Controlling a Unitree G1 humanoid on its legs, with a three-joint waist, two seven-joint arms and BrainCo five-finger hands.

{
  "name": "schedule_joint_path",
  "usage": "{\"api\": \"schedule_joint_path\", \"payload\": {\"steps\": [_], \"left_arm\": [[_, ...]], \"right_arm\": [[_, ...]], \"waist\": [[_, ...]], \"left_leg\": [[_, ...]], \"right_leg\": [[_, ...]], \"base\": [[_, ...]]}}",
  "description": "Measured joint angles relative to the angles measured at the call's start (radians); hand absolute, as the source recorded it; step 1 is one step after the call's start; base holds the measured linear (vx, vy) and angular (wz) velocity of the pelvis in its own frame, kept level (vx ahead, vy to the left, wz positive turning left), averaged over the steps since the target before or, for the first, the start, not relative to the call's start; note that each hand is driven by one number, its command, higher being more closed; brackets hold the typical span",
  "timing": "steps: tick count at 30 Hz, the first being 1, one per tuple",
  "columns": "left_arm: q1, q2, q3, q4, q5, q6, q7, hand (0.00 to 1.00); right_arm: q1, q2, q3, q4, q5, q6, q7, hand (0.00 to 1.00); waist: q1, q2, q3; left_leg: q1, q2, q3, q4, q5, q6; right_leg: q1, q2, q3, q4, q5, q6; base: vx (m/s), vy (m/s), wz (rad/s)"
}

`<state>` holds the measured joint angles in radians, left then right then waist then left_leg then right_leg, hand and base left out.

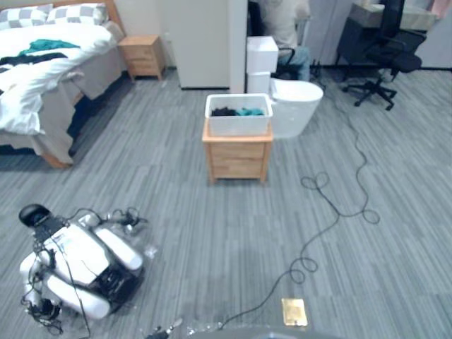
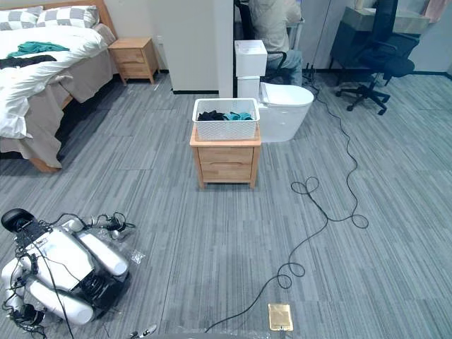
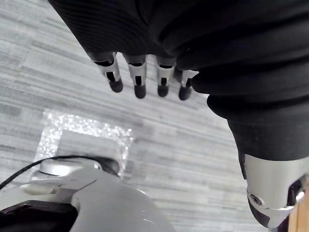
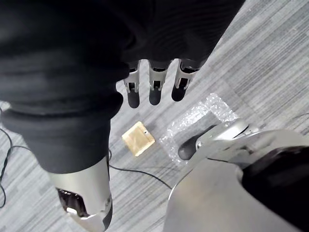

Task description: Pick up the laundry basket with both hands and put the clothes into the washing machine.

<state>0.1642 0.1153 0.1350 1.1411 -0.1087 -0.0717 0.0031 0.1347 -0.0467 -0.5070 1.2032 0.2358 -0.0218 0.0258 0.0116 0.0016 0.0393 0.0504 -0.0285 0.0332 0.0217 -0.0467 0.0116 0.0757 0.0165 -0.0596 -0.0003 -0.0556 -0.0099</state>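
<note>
The left hand [image 3: 140, 79] and right hand [image 4: 154, 89] hang empty, fingers loosely straight. The laundry basket [image 2: 226, 130] sits well ahead of both, on a wooden nightstand [image 2: 226, 164], with clothes [image 2: 224, 115] inside. It looks light and rigid; I'd take its two opposite side rims.

Quick count, lol. One white laundry basket [image 2: 226, 119]. One bed [image 2: 53, 70] far left with two checkered pillows, the left pillow [image 2: 18, 18] and the right pillow [image 2: 70, 15]. Two garments lie on it, a teal garment [image 2: 35, 48] and a dark garment [image 2: 18, 61]. Two wooden nightstands: the middle nightstand [image 2: 226, 164] under the basket and the far-left nightstand [image 2: 133, 58]. One toilet [image 2: 286, 106], two black office chairs [image 2: 385, 60], and one seated person [image 2: 272, 21] far back. One brass floor plate [image 2: 280, 316] near, and one white machine [image 2: 60, 272] lying near left.
</note>
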Motion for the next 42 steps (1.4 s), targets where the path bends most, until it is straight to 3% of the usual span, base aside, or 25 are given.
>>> {"api": "schedule_joint_path", "payload": {"steps": [7,39,42], "left_arm": [[-0.050,-0.014,0.027,0.008,0.001,-0.015,0.001,0.00],[-0.067,-0.020,0.025,0.037,-0.011,-0.024,-0.002,0.00],[-0.072,-0.014,0.024,0.037,-0.016,-0.023,-0.003,0.00]], "right_arm": [[-0.054,0.010,-0.017,0.002,-0.001,-0.002,0.001,0.00],[-0.080,0.028,-0.049,0.009,-0.003,-0.003,0.022,0.00],[-0.084,0.029,-0.079,0.009,-0.003,-0.002,0.022,0.00]], "waist": [[0.002,0.002,0.006],[0.004,0.006,0.011],[0.002,0.008,0.030]], "left_leg": [[0.028,-0.001,-0.002,-0.027,0.000,-0.001],[0.041,-0.002,0.026,-0.060,-0.001,0.000],[0.037,-0.008,0.024,-0.044,-0.015,0.018]], "right_leg": [[0.031,0.000,-0.015,-0.029,0.000,0.017],[0.022,-0.001,0.005,-0.037,-0.002,0.022],[0.018,-0.007,0.004,-0.024,-0.012,0.035]], "base": [[0.05,-0.009,0.01],[-0.01,-0.002,-0.03],[0.01,0.012,0.02]]}}
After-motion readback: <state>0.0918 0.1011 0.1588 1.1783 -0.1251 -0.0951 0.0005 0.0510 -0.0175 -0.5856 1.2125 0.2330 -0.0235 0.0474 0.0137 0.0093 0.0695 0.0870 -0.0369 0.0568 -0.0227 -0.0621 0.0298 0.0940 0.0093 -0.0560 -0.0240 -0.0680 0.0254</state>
